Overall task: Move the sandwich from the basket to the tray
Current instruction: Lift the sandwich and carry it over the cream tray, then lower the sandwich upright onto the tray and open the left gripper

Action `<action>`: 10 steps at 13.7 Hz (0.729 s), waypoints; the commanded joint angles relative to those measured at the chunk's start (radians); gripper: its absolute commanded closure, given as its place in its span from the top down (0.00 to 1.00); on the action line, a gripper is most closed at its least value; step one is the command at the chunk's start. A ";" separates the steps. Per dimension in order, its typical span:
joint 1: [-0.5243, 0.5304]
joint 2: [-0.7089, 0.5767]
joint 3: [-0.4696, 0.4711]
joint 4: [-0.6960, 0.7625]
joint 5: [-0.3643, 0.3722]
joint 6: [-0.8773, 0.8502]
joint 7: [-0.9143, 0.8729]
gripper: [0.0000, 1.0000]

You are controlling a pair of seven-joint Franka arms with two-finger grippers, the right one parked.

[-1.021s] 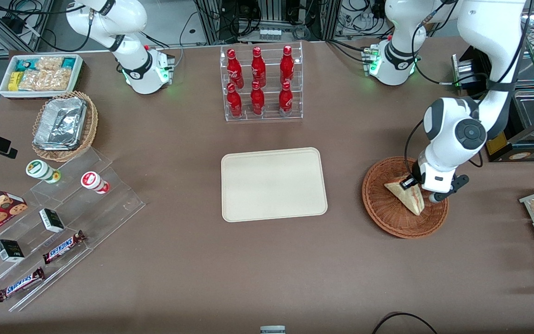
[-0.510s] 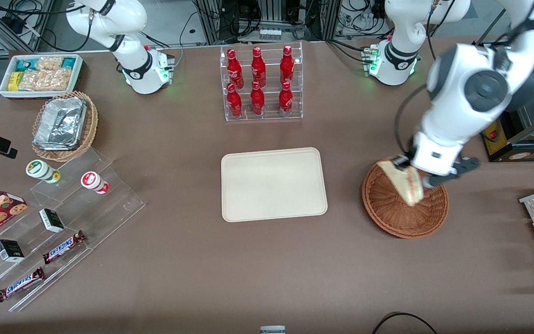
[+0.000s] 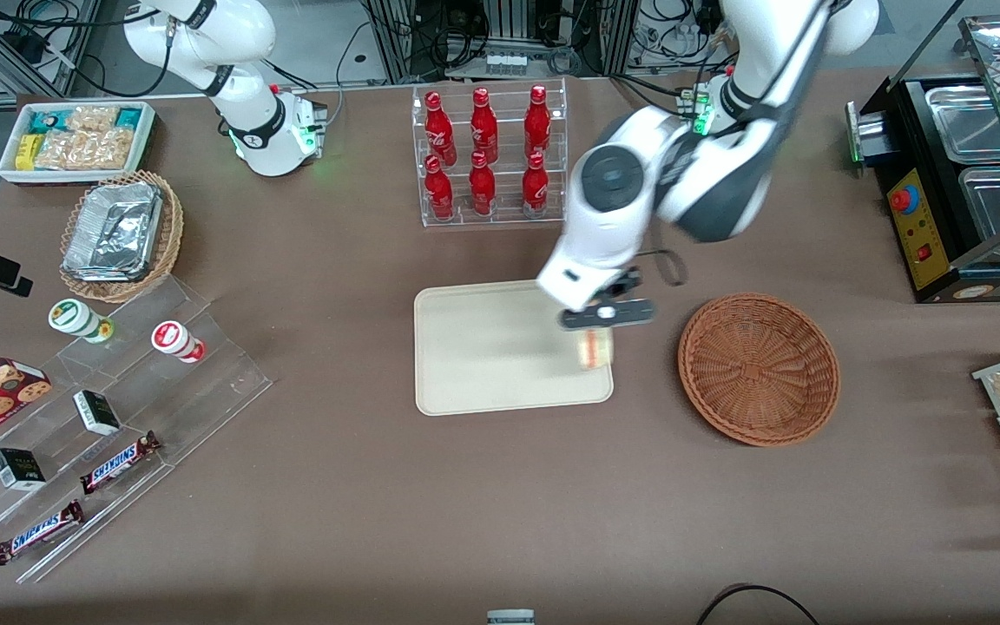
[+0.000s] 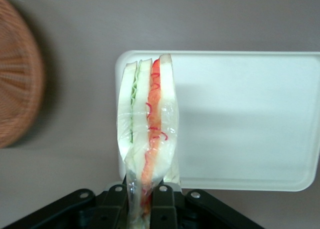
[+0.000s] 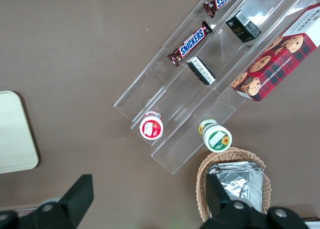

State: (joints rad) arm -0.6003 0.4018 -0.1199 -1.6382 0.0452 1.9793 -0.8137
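Observation:
My left gripper (image 3: 601,316) is shut on the sandwich (image 3: 595,348), a wrapped wedge of white bread with red and green filling. It holds the sandwich above the tray's (image 3: 483,347) edge nearest the basket. In the left wrist view the sandwich (image 4: 148,134) hangs between the black fingers (image 4: 163,209), over the cream tray's (image 4: 250,119) edge. The reddish-brown wicker basket (image 3: 758,368) stands empty beside the tray, toward the working arm's end; its rim also shows in the left wrist view (image 4: 20,79).
A clear rack of red cola bottles (image 3: 489,156) stands farther from the front camera than the tray. A tan basket with foil containers (image 3: 121,231), a white snack bin (image 3: 76,139) and clear shelves of snacks (image 3: 109,417) lie toward the parked arm's end. A black appliance (image 3: 969,191) stands near the basket.
The gripper lifted the sandwich out of the basket and carried it sideways to the tray's edge. The basket is now empty.

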 commanded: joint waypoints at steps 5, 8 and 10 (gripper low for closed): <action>-0.142 0.295 0.023 0.241 0.081 0.035 -0.149 0.00; -0.164 0.334 0.023 0.238 0.085 0.061 -0.153 0.00; -0.168 0.357 0.023 0.238 0.085 0.064 -0.151 0.00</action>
State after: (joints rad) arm -0.7442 0.7309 -0.1129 -1.4327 0.1146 2.0473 -0.9436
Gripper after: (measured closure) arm 0.850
